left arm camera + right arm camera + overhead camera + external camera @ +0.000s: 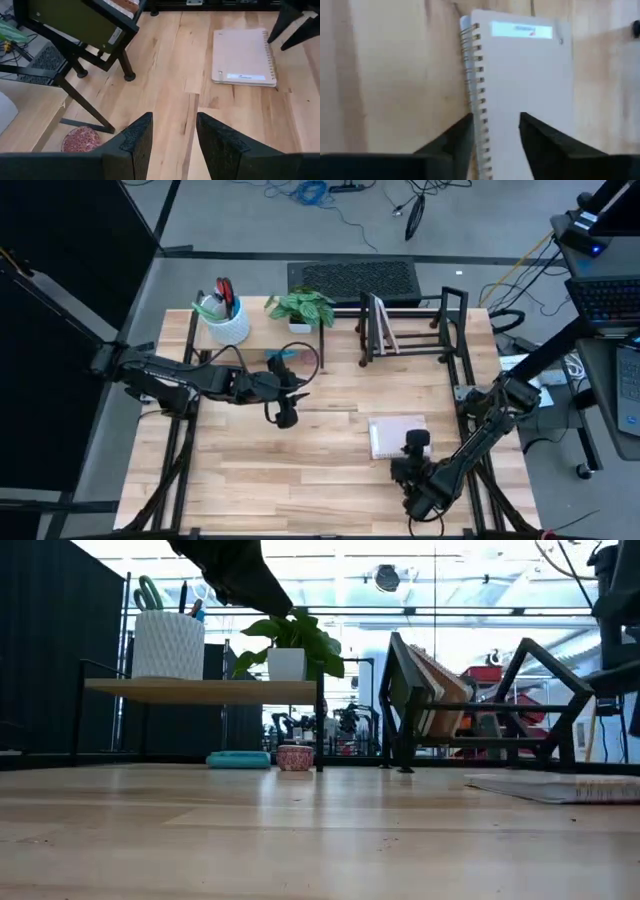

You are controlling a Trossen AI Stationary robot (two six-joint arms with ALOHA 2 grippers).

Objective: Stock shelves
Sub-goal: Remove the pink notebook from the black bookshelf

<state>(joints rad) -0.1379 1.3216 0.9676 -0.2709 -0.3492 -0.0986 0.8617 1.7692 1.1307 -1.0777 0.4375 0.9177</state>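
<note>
judging from how things lie, stocking is partly done. the low pale-wood flat-topped riser shelf (262,330) at the far left already carries a white textured cup of scissors and pens (226,320) and a small green potted plant (303,308), with a teal flat object (238,759) and a small pink patterned bowl (294,757) beneath it. the black metal wire-frame rack (412,328) at the far right holds a couple of books or boards (383,323) leaning between its dividers.

left to shelve, it seems, is the pale spiral-bound notebook (398,436), lying flat on the wooden table (300,470) near the right side. the right gripper (495,131) hovers just over its wire-bound edge, fingers apart and empty, gripping nothing. the left gripper (172,131) hangs above the table just near of the riser, also spread and empty.

in the way: the rack's slanted legs and upright dividers leave narrow slots, so the notebook would likely need standing on edge. its flat lie makes pinching awkward.
</note>
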